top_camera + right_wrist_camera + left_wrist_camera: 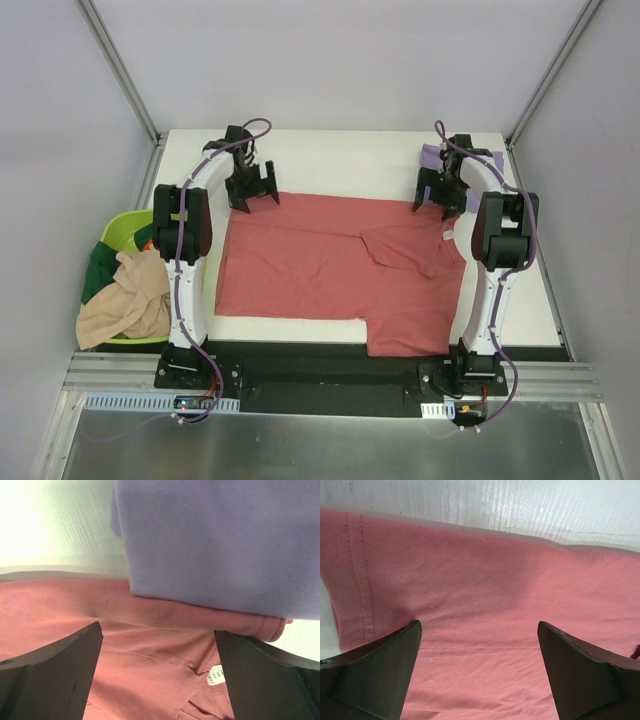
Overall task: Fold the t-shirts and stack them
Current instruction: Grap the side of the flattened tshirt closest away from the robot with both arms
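Note:
A red t-shirt (340, 265) lies spread on the white table, one sleeve folded in over its body. My left gripper (252, 190) hovers open over the shirt's far left corner; the left wrist view shows red cloth (480, 610) and its hem between the spread fingers (380, 675). My right gripper (441, 195) hovers open over the far right corner near the collar and white label (216, 675). A folded purple t-shirt (432, 156) lies at the back right, overlapping the red shirt's edge in the right wrist view (215, 545).
A green basket (120, 235) at the table's left holds a beige garment (125, 300) and a dark green one (100, 270). Metal frame posts stand at the back corners. The white table (340, 160) shows bare along its far edge.

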`<state>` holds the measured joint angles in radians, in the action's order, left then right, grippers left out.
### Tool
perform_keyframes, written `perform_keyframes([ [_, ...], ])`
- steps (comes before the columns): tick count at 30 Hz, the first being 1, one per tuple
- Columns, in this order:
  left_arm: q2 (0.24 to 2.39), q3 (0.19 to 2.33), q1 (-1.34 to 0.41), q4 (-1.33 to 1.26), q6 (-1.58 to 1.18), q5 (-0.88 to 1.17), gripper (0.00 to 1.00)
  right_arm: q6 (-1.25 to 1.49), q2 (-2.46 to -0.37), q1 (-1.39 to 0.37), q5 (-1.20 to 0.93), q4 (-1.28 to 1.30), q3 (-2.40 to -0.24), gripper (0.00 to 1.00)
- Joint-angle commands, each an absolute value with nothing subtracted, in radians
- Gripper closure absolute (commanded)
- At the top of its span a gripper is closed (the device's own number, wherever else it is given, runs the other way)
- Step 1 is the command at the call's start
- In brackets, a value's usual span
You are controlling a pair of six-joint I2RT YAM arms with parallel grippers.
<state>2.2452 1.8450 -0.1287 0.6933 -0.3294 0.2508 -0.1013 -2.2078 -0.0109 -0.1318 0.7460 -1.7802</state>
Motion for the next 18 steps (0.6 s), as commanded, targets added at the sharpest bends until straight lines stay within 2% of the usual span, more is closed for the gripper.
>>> perform_keyframes([
  [1, 2.214, 1.882, -0.115, 0.706, -0.321, 0.256, 0.01, -0.107, -2.157, -0.003, -0.135, 0.721, -1.77, 0.04],
  [7, 2.037, 1.758, -0.12, 0.706, -0.342, 0.249, 0.01, -0.106, -1.97, -0.005, -0.111, 0.707, -1.622, 0.04],
  [12, 1.821, 1.505, -0.147, 0.703, -0.409, 0.158, 0.01, -0.098, -1.791, -0.024, -0.022, 0.675, -1.436, 0.04],
  [18, 1.518, 1.151, -0.253, 0.698, -0.554, 0.028, 0.01, -0.1, -1.574, -0.156, 0.038, 0.658, -1.221, 0.04],
])
